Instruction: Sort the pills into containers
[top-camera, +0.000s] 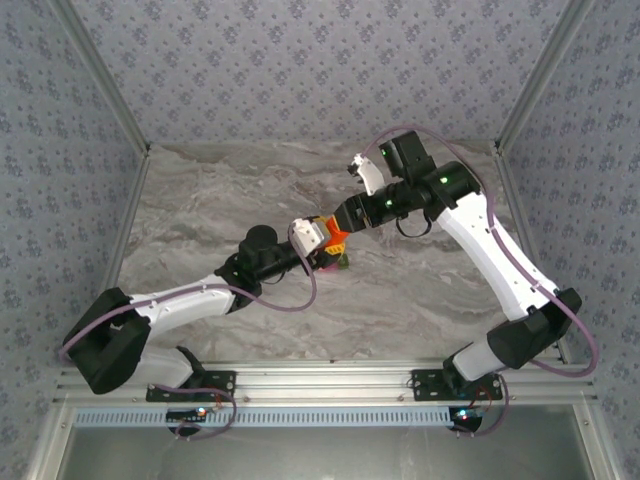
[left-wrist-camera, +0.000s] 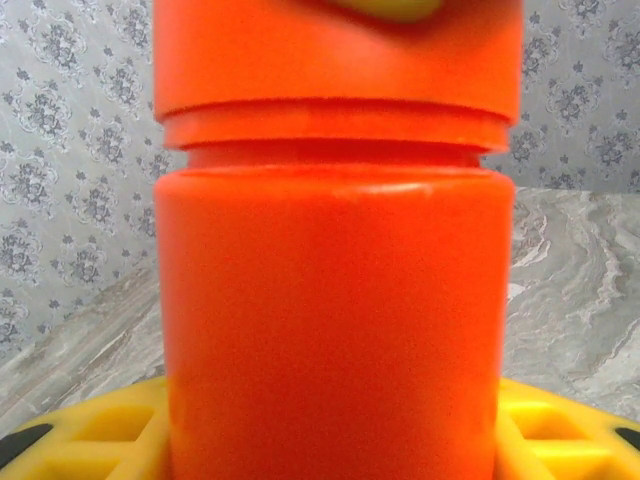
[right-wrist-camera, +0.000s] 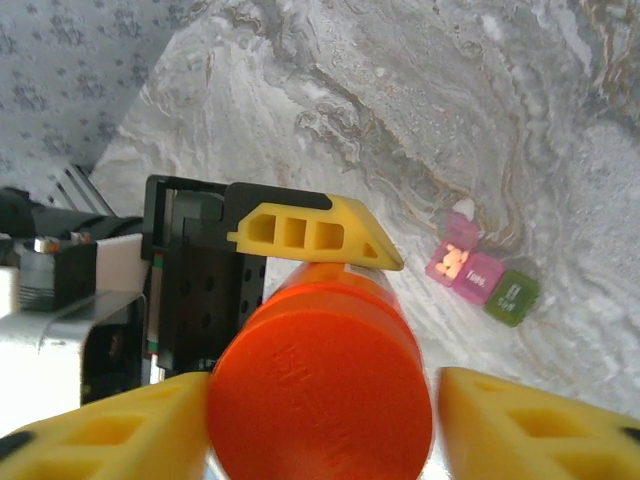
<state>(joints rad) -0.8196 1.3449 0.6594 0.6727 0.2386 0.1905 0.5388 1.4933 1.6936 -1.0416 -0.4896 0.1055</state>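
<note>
Right gripper: its yellow ribbed fingers straddle the round cap of the orange cylindrical plastic bottle. One pad touches the cap; a slim gap shows at the other, so the jaws stand over half open and are judged not yet clamped. The bottle's long axis runs straight towards the right wrist, cap end first, which favours a twist-off. Left gripper: closed on the bottle body, holding it above the table. Beyond the bottle, on the grey marble-patterned tabletop, lie the containers, small joined pink and olive-green plastic compartments, well apart from both jaws. Contents of the pink cell are too small to tell. Nothing obstructs the cap.
</note>
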